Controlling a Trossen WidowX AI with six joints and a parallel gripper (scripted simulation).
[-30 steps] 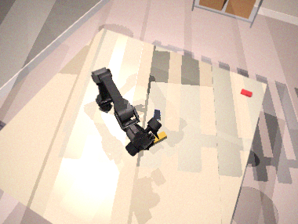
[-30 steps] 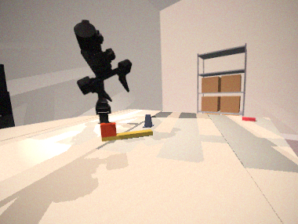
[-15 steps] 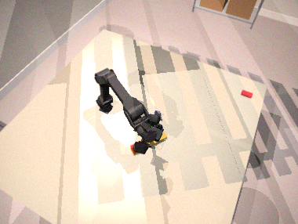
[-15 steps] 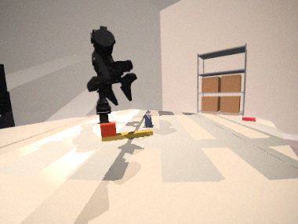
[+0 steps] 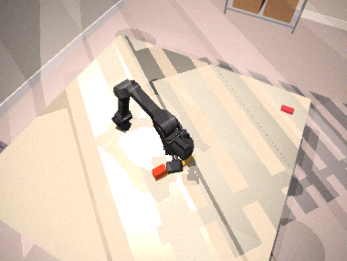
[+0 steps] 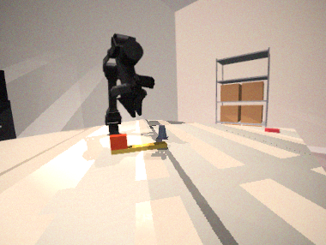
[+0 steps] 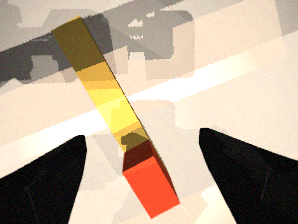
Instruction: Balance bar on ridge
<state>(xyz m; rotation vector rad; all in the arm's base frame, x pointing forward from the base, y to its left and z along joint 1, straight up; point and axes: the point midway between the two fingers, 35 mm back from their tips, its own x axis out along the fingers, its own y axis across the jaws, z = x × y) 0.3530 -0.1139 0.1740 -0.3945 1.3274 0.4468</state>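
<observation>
The bar (image 5: 187, 161) (image 6: 143, 147) (image 7: 105, 95) is yellow with a red block (image 5: 159, 172) (image 6: 118, 141) (image 7: 150, 187) at one end, and it lies on the table. The ridge (image 6: 162, 132) is a small blue-grey wedge standing just behind the bar's yellow end, apart from it. It is hidden in the top view and in the wrist view. My gripper (image 5: 174, 166) (image 6: 135, 111) (image 7: 143, 138) is open and empty. It hangs above the bar near its red end, with a finger on each side of the bar in the wrist view.
The arm's base (image 5: 122, 120) (image 6: 113, 126) stands on the table behind the bar. A small red block (image 5: 287, 109) (image 6: 271, 129) lies near the table's far right edge. A metal shelf with cardboard boxes (image 6: 242, 92) (image 5: 265, 6) stands off the table by the wall.
</observation>
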